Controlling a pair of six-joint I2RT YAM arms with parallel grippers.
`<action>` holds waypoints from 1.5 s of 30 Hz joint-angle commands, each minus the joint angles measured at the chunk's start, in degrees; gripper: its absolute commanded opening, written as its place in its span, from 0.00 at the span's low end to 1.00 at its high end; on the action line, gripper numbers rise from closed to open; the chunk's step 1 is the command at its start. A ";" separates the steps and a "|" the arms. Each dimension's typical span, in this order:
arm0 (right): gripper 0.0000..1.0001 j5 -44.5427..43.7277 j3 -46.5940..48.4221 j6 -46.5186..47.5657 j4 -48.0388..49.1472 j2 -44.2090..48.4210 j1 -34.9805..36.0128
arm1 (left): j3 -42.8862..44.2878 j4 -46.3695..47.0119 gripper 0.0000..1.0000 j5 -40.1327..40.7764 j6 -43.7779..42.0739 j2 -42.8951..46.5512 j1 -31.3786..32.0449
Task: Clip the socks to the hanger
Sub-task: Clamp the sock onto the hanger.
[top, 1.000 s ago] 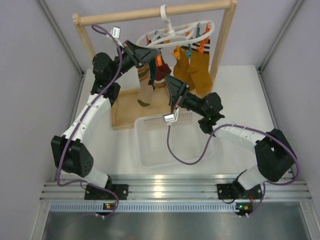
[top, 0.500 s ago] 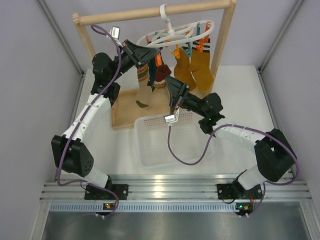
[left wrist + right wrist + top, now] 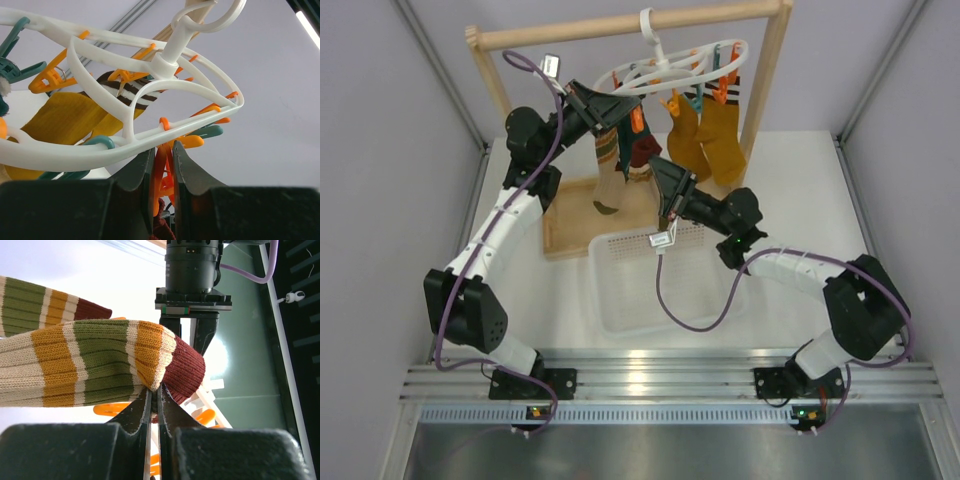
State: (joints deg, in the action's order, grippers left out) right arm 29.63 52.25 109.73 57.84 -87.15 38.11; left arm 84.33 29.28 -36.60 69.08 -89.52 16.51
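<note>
Left end effector point(image 3: 162, 159): jaws narrow, pinched on an orange clip point(image 3: 160, 172) hanging from the near rim of the hanger point(image 3: 75, 156). The white ring sits right on top of the fingertips. Its hub and hook rise above and beyond them. In the top view the hook is over the top bar of the wooden rail frame point(image 3: 620, 25).

Right end effector point(image 3: 155, 394): jaws nearly together, gripping a striped sock point(image 3: 100, 365) where the maroon end meets the ochre band. The sock body runs out to the left of the fingers, roughly level in the wrist view. A second striped sock point(image 3: 30, 302) lies just above and behind it. The left end effector's body is straight ahead of the right fingers, close. Orange clips show below the sock.

Top view: the right end effector sits just below and to the right of the left one, with the maroon sock end up between them. Can't tell from any view whether the fabric is actually inside the clip's mouth, because the fingers block it in both wrist views.

Two mustard socks point(image 3: 720, 130) hang clipped on the far side of the ring, beyond the right end effector. A white basket point(image 3: 605, 310) on the counter point(image 3: 800, 180) lies behind and below the right end effector, toward the arm bases.
</note>
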 commanded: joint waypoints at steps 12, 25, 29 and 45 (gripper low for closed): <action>0.00 0.61 5.23 -1.63 3.94 -0.91 -0.67 | -2.24 0.52 0.00 -8.58 -0.44 0.22 0.54; 0.00 0.43 8.39 -2.15 3.77 -2.40 -0.67 | -2.77 0.78 0.00 -8.75 -0.52 0.48 0.63; 0.00 0.34 9.62 -1.54 2.81 -2.93 -0.75 | -2.77 1.13 0.00 -9.02 -0.35 0.66 0.63; 0.00 0.69 13.58 -0.48 4.20 -6.18 -1.19 | -2.77 1.75 0.00 -9.01 0.44 0.48 0.63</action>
State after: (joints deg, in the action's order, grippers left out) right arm 29.61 62.19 109.45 58.30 -93.17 37.58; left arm 83.02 32.18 -36.64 69.58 -89.52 16.51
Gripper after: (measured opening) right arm 0.020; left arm 0.196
